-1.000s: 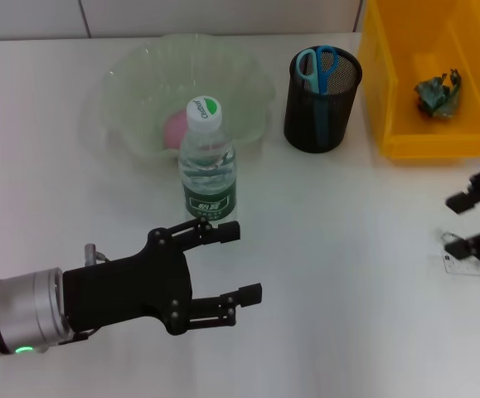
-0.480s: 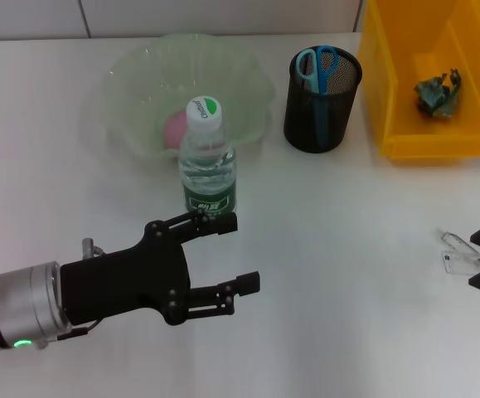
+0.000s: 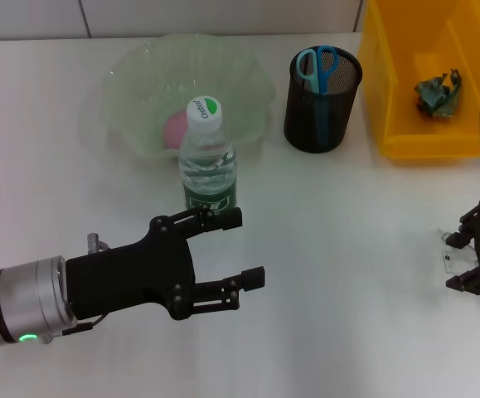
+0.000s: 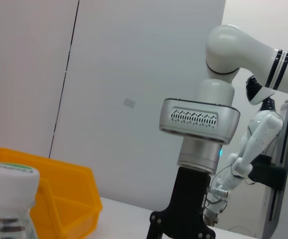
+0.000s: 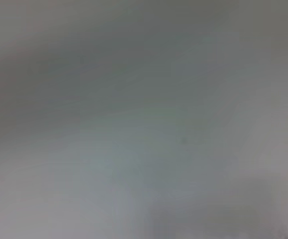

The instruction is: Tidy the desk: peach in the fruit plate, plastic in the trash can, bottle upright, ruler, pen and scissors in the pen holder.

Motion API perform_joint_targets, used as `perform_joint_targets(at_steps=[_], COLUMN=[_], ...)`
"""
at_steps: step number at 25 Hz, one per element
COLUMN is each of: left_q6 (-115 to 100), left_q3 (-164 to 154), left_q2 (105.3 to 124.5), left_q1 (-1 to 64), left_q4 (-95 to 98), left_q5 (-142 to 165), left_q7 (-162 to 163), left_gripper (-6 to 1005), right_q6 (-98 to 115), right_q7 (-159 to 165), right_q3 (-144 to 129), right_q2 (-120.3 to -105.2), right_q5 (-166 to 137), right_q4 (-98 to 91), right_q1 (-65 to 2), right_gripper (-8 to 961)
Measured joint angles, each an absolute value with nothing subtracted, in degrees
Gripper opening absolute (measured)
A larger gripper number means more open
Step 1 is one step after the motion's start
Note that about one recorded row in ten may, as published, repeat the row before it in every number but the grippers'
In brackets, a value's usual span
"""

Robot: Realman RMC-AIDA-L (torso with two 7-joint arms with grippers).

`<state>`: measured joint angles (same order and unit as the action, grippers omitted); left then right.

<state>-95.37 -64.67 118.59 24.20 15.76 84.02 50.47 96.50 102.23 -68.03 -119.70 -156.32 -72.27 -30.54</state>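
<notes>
The water bottle (image 3: 209, 166) stands upright in front of the green fruit plate (image 3: 132, 75), which holds the pink peach (image 3: 174, 128). Blue scissors (image 3: 321, 66) stand in the black mesh pen holder (image 3: 322, 108). Crumpled plastic (image 3: 438, 93) lies in the yellow trash bin (image 3: 426, 141). My left gripper (image 3: 241, 246) is open and empty, just in front of the bottle. My right gripper (image 3: 472, 259) points down at the right edge, open, its fingers either side of the clear ruler (image 3: 449, 259) on the table. No pen shows. The left wrist view shows the bottle cap (image 4: 9, 174) and the right arm (image 4: 198, 124).
The white table (image 3: 339, 215) stretches between the two arms. The pen holder stands between the plate and the bin along the back. The right wrist view is a blank grey blur.
My right gripper has swung in from the right edge and now points down over the ruler's end. My left gripper has barely shifted.
</notes>
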Motion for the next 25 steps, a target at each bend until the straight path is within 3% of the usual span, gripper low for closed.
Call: perform_joint_targets(at_steps=[11, 16, 25], left_q6=[-95.35, -95.28, -95.28], left_q3=[-64.68, -64.68, -64.71], left_q2=[118.56, 118.56, 118.58], left_q1=[24.18, 24.12, 23.76], left_q4=[15.73, 15.73, 15.73], left_q5=[84.02, 84.02, 84.02], left_q7=[50.47, 50.45, 50.45], left_gripper=[827, 827, 827], right_q6=[92.84, 92.81, 92.8], right_q7=[102.56, 102.58, 102.67], right_q3=[-71.24, -70.98, -70.64], right_q2=[-119.63, -119.49, -119.56], right_q5=[-154.53, -153.68, -153.39], right_q4=[-69.96, -69.96, -70.4], right_q1=[-30.37, -30.24, -29.58], right_gripper=[622, 441, 388])
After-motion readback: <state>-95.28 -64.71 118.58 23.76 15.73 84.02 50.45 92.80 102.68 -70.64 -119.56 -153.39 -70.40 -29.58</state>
